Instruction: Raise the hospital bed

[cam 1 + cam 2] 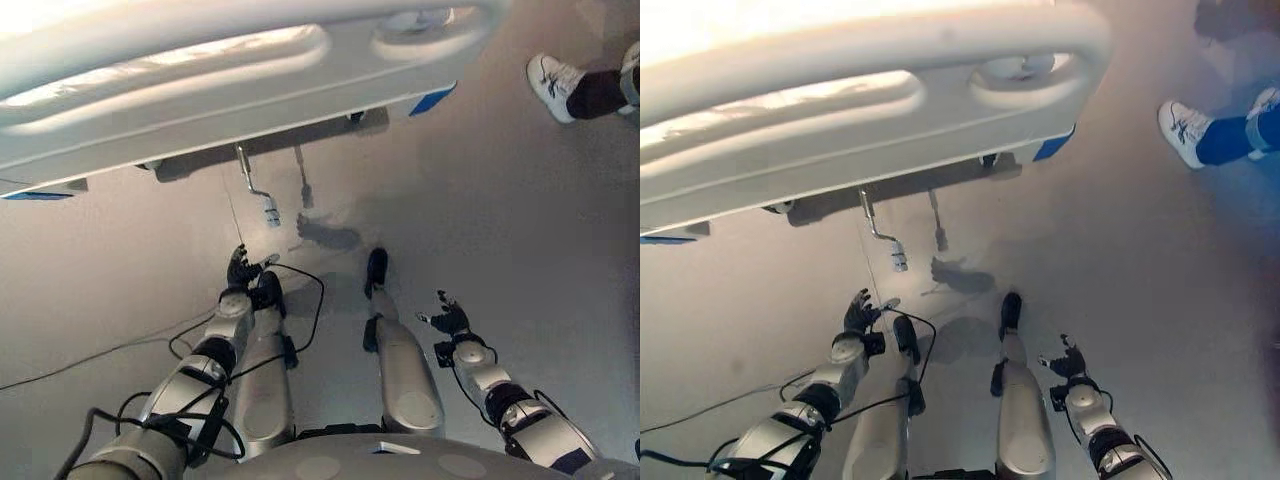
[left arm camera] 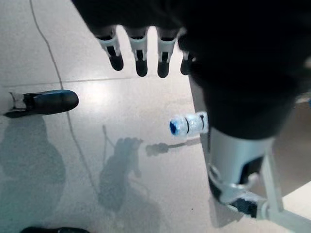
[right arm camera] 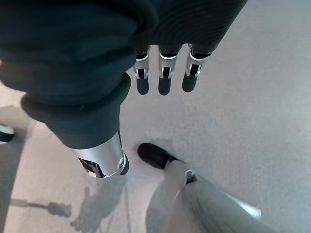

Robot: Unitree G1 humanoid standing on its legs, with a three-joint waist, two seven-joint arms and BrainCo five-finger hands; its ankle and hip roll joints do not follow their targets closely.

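The white footboard of the hospital bed (image 1: 200, 100) spans the top of the eye views. Under its edge a metal crank (image 1: 258, 185) hangs down and ends in a white handle (image 1: 271, 211). The crank's shadow lies on the floor just to its right. My left hand (image 1: 240, 268) is open, a short way below the white handle and not touching it. In the left wrist view the handle (image 2: 187, 125) shows past the straight fingers (image 2: 141, 60). My right hand (image 1: 447, 318) hangs open low at the right, its fingers (image 3: 163, 80) over bare floor.
A person's white shoe (image 1: 555, 85) and dark trouser leg stand at the upper right. Blue corner bumpers (image 1: 430, 100) mark the bed's frame. A thin seam runs across the grey floor (image 1: 480, 220) below the bed.
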